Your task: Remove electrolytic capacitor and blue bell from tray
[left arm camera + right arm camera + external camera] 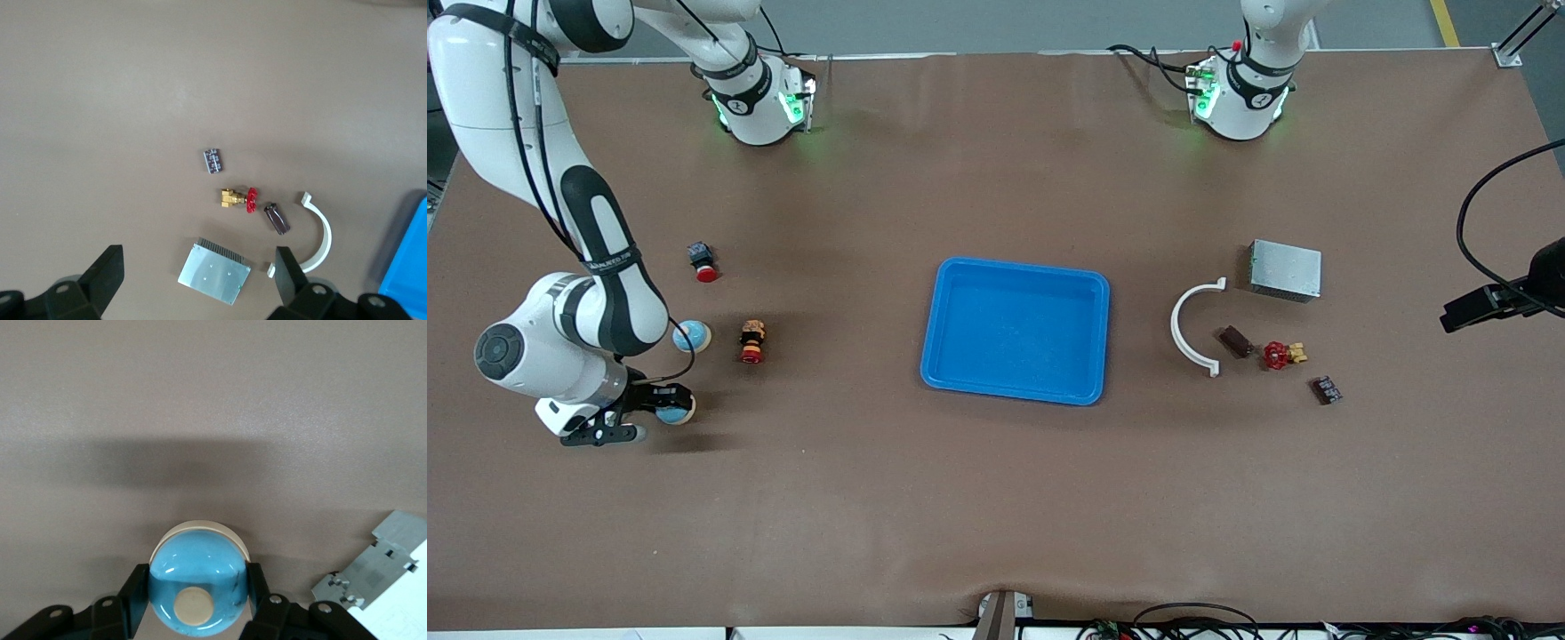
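The tray (1016, 331) sat empty at table centre. At its 9 o'clock, the right gripper (660, 411) clenched the blue bell (673, 410) over bare tabletop; the capacitor (1235, 341) lay at 3 o'clock. The left gripper (200, 280) waited, spread wide.

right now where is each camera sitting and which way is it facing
Front view: high across the table, facing both arm bases; the blue tray lies mid-table.
Left wrist view: on the left arm, looking down past its open left hand at the grey metal box; the front view shows this box too.
Right wrist view: on the right arm, looking down at its right hand shut on the blue bell.
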Motion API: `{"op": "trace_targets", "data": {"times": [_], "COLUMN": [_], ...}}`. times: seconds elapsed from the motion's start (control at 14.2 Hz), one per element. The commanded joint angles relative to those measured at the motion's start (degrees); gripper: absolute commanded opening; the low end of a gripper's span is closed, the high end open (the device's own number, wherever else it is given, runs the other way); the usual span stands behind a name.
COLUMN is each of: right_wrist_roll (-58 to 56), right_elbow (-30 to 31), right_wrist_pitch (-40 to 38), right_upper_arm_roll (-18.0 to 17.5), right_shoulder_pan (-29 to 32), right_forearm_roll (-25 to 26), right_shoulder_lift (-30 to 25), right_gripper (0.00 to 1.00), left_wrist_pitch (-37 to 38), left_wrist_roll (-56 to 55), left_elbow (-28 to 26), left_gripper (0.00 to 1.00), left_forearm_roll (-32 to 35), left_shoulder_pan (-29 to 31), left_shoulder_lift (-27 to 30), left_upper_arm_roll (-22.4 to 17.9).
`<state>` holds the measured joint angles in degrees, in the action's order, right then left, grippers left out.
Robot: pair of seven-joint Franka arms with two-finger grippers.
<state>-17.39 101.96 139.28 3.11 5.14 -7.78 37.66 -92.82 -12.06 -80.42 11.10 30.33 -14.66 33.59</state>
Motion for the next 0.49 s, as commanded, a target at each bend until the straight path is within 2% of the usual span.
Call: {"op": "trace_targets", "data": {"times": [0.0,0.28,0.35,0.42], "right_wrist_roll": [-1.07,-1.15,-1.16,-1.16], "right_elbow": [2.90,2.81,2.81,2.81], "right_wrist_pitch": [0.64,0.81,0.81,0.81], "right_upper_arm_roll": [-0.38,-0.38,-0.30,-0.30], "right_shoulder_pan": [0.58,0.66,0.66,0.66], "right_forearm_roll": [0.13,0.74,0.74,0.92], "right_shoulder_lift": [-2.68,-2.68,-2.68,-2.59], "right_gripper": [0.00,0.00,0.00,0.00], "left_wrist_pitch": [2.90,6.77,8.17,9.05], "left_wrist_roll": [4.57,12.03,13.19,13.20], "left_elbow": [0.35,0.00,-0.35,-0.61], "left_gripper": [1.00,1.00,1.00,1.00], "left_forearm_roll": [-2.04,-9.24,-10.12,-10.48], "left_shoulder_pan": [0.87,4.29,2.73,-2.68], "left_shoulder_lift": [3.83,9.71,11.21,11.75], "left_upper_arm_roll": [0.78,-0.36,-3.33,-8.66]}}
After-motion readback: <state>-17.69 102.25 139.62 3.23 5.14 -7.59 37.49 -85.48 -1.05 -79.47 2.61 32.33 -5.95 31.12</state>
